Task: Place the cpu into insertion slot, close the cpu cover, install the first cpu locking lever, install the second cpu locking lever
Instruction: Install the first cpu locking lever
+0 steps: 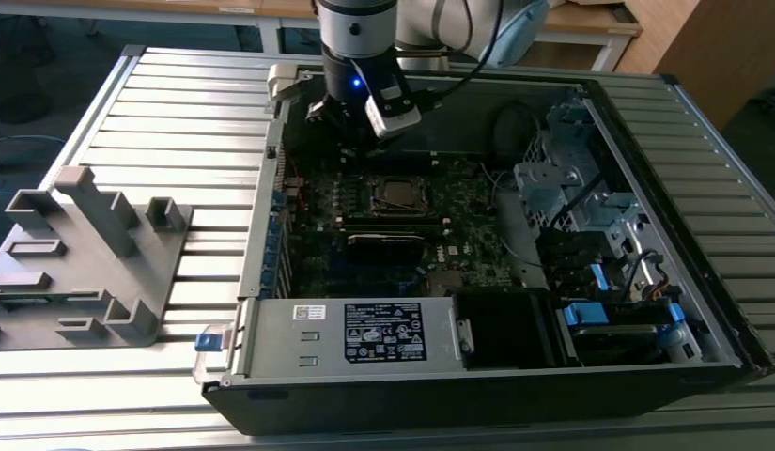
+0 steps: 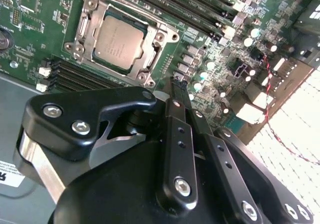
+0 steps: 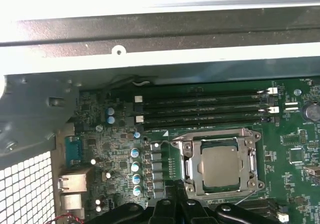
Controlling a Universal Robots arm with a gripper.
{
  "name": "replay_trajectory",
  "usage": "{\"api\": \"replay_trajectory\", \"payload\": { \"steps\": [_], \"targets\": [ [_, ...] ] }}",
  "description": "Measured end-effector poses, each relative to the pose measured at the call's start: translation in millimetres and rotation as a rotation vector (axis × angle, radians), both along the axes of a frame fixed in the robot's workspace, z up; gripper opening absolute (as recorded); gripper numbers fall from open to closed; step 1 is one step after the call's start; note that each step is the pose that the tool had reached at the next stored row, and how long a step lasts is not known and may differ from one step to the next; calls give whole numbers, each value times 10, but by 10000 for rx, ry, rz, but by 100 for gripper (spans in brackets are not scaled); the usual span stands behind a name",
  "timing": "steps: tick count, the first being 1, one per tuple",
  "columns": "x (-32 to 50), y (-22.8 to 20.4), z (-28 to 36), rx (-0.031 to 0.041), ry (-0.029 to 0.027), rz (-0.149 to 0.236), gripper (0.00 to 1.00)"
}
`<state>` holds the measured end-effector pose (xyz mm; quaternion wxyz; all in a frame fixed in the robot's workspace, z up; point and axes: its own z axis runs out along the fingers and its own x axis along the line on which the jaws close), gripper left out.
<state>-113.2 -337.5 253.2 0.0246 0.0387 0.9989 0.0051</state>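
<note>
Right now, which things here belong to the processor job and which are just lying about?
Job: small square silver-tan cpu, seated; silver metal-frame cpu cover, down around it; black gripper.
Lying about: silver power supply with black label; grey plastic fixture.

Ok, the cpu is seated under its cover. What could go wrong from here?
1. The pincer hangs close beside the row of capacitors next to the socket; a sideways slip might clip them.
2. Pressing off-centre on the cpu cover could shift the cpu beneath it or stress the socket.
</note>
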Motion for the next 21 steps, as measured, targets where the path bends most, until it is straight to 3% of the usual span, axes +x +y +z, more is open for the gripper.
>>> {"api": "replay_trajectory", "payload": {
  "steps": [13,17,21],
  "targets": [
    [-1,0,34,0,15,-1,10],
    [-1,0,22,-1,203,-1,10],
    [-1,-1,22,-2,244,0,10]
  ]
}}
